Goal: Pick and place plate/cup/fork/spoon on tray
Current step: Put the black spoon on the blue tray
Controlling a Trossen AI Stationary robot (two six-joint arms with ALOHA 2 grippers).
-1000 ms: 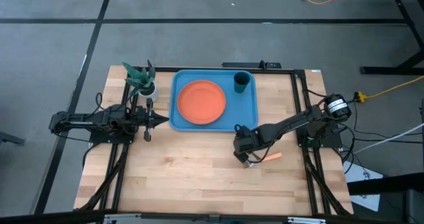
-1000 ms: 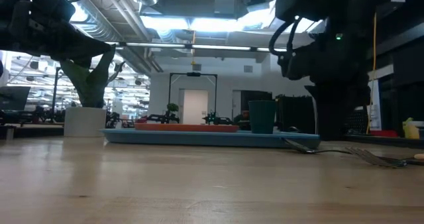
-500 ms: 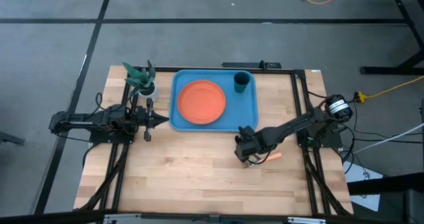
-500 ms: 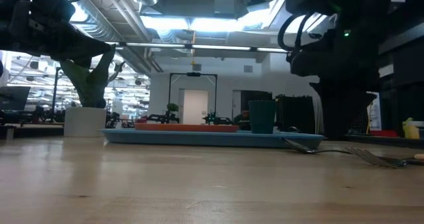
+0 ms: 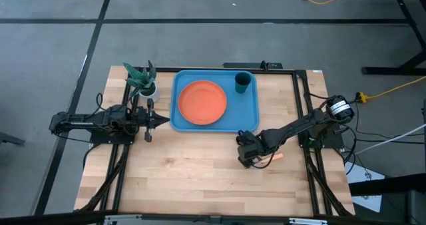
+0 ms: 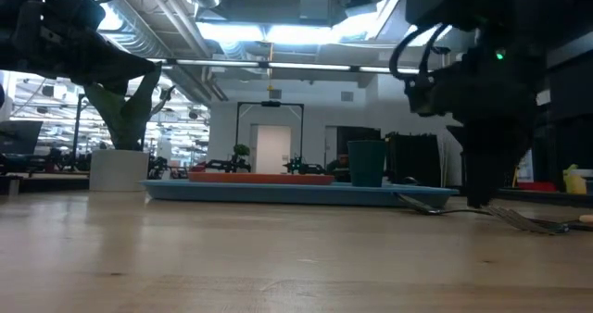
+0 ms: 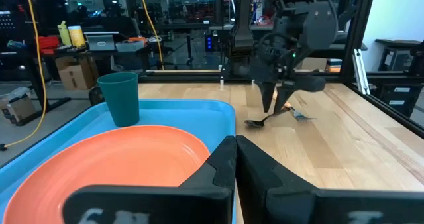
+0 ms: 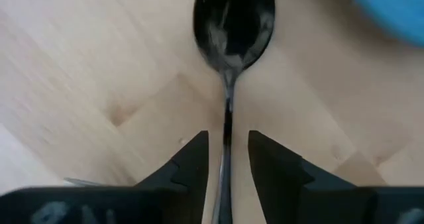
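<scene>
The dark spoon (image 8: 232,25) lies on the wooden table just off the near right corner of the light-blue tray (image 5: 181,85); it also shows in the low view (image 6: 419,205). My right gripper (image 8: 227,141) points down over it, open by a narrow gap, one finger on each side of the thin handle (image 8: 227,121) without touching it. The fork (image 6: 533,222) lies beside it, orange handle (image 5: 277,157) toward the right. The orange plate (image 5: 201,102) and the teal cup (image 5: 243,83) stand on the tray. My left gripper (image 7: 235,148) is shut and empty at the tray's left edge.
A small white pot with a green plant (image 5: 144,82) stands at the tray's far left corner. Black frame rails (image 5: 301,105) run along both sides of the table. Bare wood (image 5: 193,172) lies toward the near edge.
My right gripper has come down to the table over the spoon and shifted a little toward the table's right edge. The spoon and the fork lie where they were.
</scene>
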